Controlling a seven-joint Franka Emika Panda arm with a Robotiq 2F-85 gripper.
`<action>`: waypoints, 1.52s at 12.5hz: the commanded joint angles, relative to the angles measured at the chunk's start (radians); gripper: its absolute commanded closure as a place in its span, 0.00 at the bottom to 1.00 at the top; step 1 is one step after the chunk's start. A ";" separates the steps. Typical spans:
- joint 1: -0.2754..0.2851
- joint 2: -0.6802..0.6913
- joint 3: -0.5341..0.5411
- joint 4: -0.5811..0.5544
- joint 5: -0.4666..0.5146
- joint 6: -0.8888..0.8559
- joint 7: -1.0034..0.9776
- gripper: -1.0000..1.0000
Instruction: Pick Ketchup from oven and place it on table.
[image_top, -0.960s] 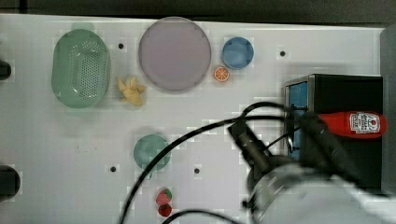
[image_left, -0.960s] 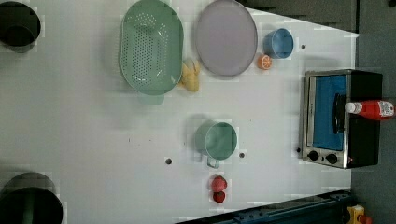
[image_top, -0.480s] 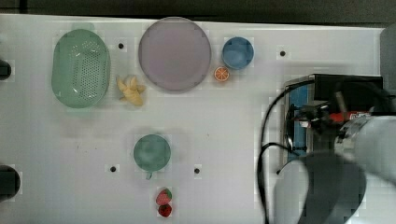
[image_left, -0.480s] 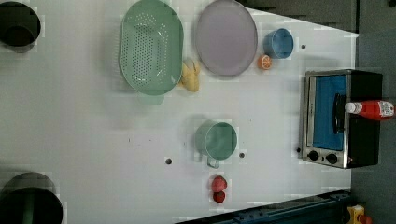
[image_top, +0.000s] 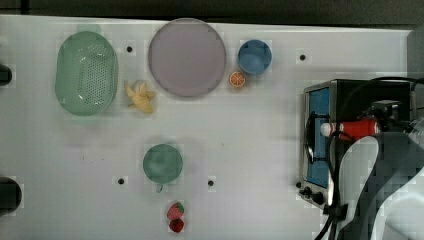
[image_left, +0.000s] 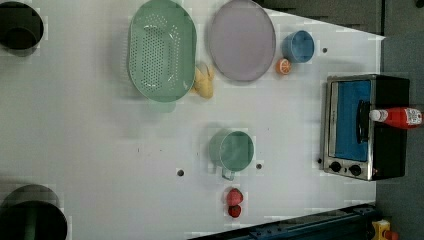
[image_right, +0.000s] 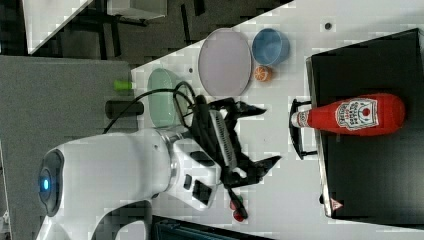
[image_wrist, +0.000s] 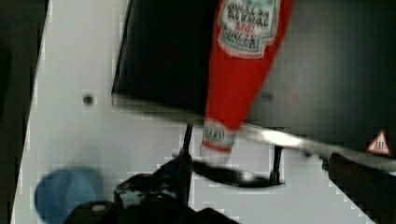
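Ketchup (image_right: 350, 115), white-red label, atop oven (image_right: 370, 165)

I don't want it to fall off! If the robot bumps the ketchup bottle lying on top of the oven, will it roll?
Probably. The Ketchup lies on its side on the oven top, and its round body looks apt to roll. Its smooth plastic may be slippery. The tapered neck could make it curve.

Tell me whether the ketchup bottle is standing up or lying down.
Lying down. The Ketchup rests on its side on top of the oven, its label facing up and its white cap poking out over the door handle in the right view.
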 joint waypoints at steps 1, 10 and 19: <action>-0.008 0.091 -0.058 0.065 0.007 0.012 0.027 0.00; -0.069 0.338 -0.112 0.107 0.196 0.163 0.027 0.00; -0.079 0.401 -0.112 0.102 0.264 0.219 0.027 0.28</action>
